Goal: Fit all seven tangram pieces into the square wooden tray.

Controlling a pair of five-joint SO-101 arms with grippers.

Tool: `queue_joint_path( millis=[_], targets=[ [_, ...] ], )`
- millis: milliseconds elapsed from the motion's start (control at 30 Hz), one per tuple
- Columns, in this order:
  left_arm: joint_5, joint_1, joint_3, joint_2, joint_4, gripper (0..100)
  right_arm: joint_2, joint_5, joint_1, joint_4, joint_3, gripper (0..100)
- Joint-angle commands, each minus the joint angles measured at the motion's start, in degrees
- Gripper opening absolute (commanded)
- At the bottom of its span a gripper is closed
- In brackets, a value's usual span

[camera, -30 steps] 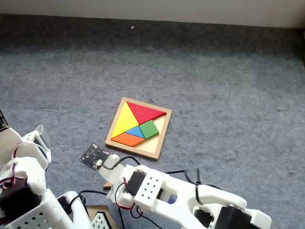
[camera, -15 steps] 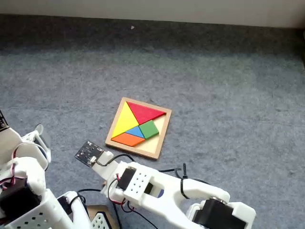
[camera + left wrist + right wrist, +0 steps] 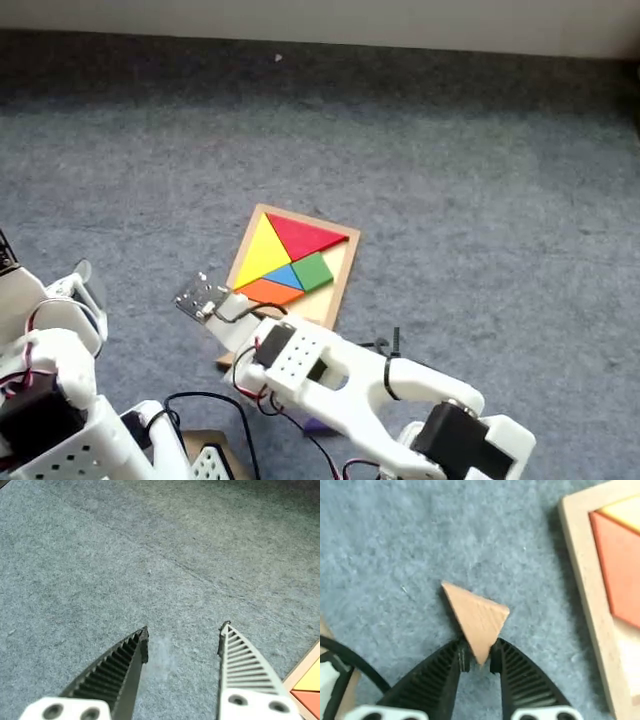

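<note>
The square wooden tray lies mid-carpet and holds a yellow triangle, a red triangle, a green square, a blue triangle and an orange piece. In the right wrist view my right gripper is shut on one tip of a plain wooden triangle, which rests on the carpet beside the tray's rim. A purple piece peeks out under the right arm. My left gripper hangs open over bare carpet, with the tray's corner off to one side.
Grey carpet surrounds the tray. The right arm's white body and cables cover the near centre. The left arm's base fills the near left corner. A brown board lies at the front edge.
The right arm has swung forward towards the tray's near edge, its wrist moving up beside the orange piece. The purple piece now shows from under it. The left arm has stayed put.
</note>
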Motion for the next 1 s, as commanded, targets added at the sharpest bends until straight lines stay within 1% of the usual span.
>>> queue_joint_path(
  millis=[0, 200, 367, 433, 533, 600, 667, 767, 867, 967],
  targets=[
    [0.4, 0.9, -0.3, -0.3, 0.2, 23, -8.5, 0.6, 1.8, 3.5, -2.9, 7.0],
    [0.4, 0.9, -0.3, -0.3, 0.2, 23, -16.9, 0.7, 3.8, 4.2, 1.9, 7.0],
    [0.4, 0.9, -0.2, -0.3, 0.2, 23, -17.5, 3.7, 2.2, 4.1, 4.0, 7.6],
    [0.4, 0.9, 0.3, -0.3, 0.0, 23, -17.5, 3.4, 1.5, 4.1, 3.8, 11.8],
    [0.4, 1.0, 1.2, -0.3, -0.3, 23, -17.5, 3.4, 1.2, 4.1, 3.8, 23.5],
    [0.4, 1.0, 1.3, -0.3, -0.3, 23, -17.5, 3.7, 1.2, 4.3, 3.8, 26.9],
    [0.4, 1.0, 1.2, -0.3, -0.3, 23, -17.5, 3.8, 1.1, 4.2, 3.8, 26.9],
    [0.4, 1.0, 1.0, -0.3, -0.3, 23, -17.5, 4.1, -0.9, 4.1, 3.7, 26.9],
    [0.4, 1.0, 1.0, -0.3, -0.3, 23, -17.1, 6.9, -3.8, 3.8, 3.7, 26.9],
    [0.4, 1.0, 0.9, -0.3, -0.3, 23, -13.5, 7.4, -5.4, 1.6, 2.4, 26.9]
  ],
)
